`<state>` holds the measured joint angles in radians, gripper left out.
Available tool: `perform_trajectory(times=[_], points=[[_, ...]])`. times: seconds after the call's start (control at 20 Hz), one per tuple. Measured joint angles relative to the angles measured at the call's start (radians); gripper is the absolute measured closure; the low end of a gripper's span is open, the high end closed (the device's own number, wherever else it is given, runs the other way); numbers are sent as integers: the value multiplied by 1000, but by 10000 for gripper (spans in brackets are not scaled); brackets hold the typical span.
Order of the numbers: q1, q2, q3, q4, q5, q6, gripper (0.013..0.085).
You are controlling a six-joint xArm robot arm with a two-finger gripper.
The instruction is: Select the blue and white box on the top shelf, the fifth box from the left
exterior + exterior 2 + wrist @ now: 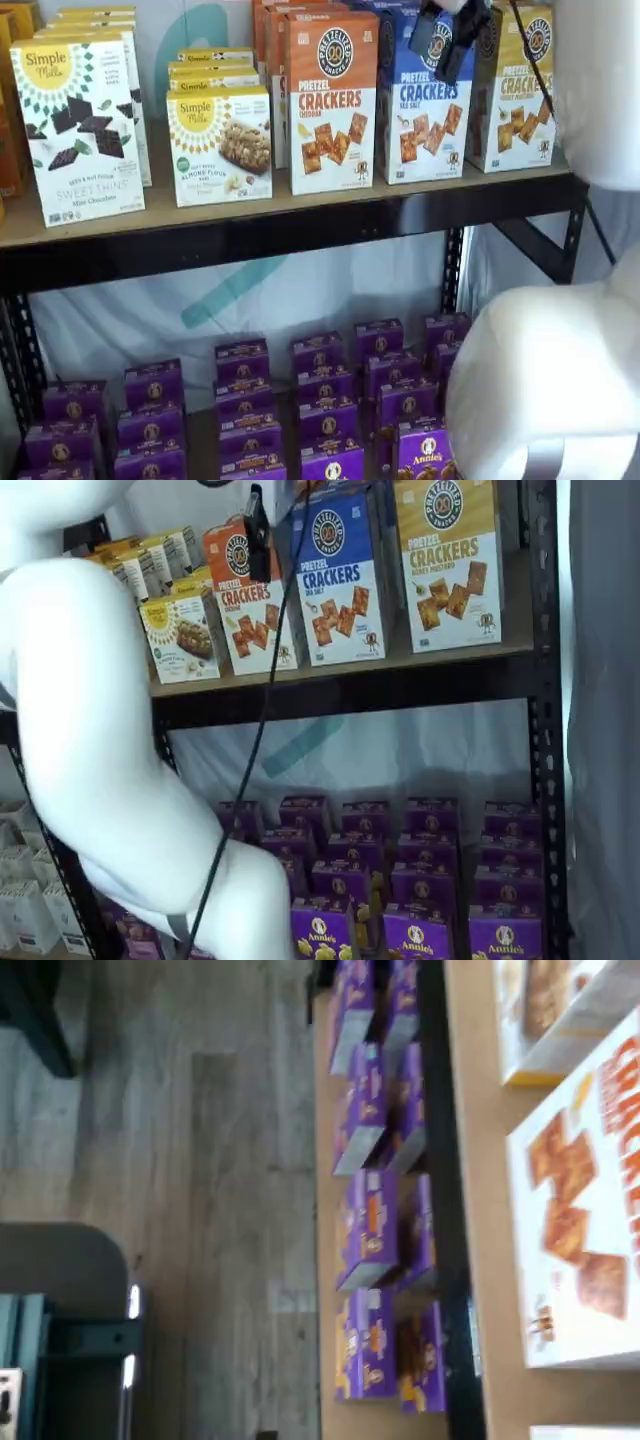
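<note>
A: Blue and white box (pixel 424 110) stands upright on the top shelf (pixel 300 235), front face outward, in both shelf views. Where does it sit among its neighbours?

B: Between two cracker boxes of the same shape. The orange-and-white cracker box (pixel 333 100) is just beside it on one side, the yellow-and-white cracker box (pixel 516 95) just beside it on the other. More boxes of each kind stand behind them.

A: Anything in front of it?

B: Yes. The gripper (pixel 447 45) hangs before its upper half in a shelf view, two black fingers (pixel 428 38) with a plain gap between them, so the jaws stand apart and hold nothing. A black cable (pixel 530 60) runs down across the yellow box beside it. In a shelf view from the side, only one dark finger (pixel 258 525) shows, in front of the orange box.

A: And the arm?

B: Its white body (pixel 110 750) fills much of the near space and covers part of the lower shelf.

A: What else is around?

B: Further along the top shelf, a small Simple Mills almond flour box (pixel 222 145) and a taller Sweet Thins box (pixel 80 130). Below, rows of purple boxes (pixel 330 400). The wrist view shows those purple boxes (pixel 368 1250) and the orange cracker box, blurred.
</note>
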<state>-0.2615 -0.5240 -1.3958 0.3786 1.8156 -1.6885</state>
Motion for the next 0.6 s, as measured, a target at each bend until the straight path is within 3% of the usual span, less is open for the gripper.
perform_trajectory(times=[0.6], points=[[-70, 43, -87, 102, -24, -10, 130]])
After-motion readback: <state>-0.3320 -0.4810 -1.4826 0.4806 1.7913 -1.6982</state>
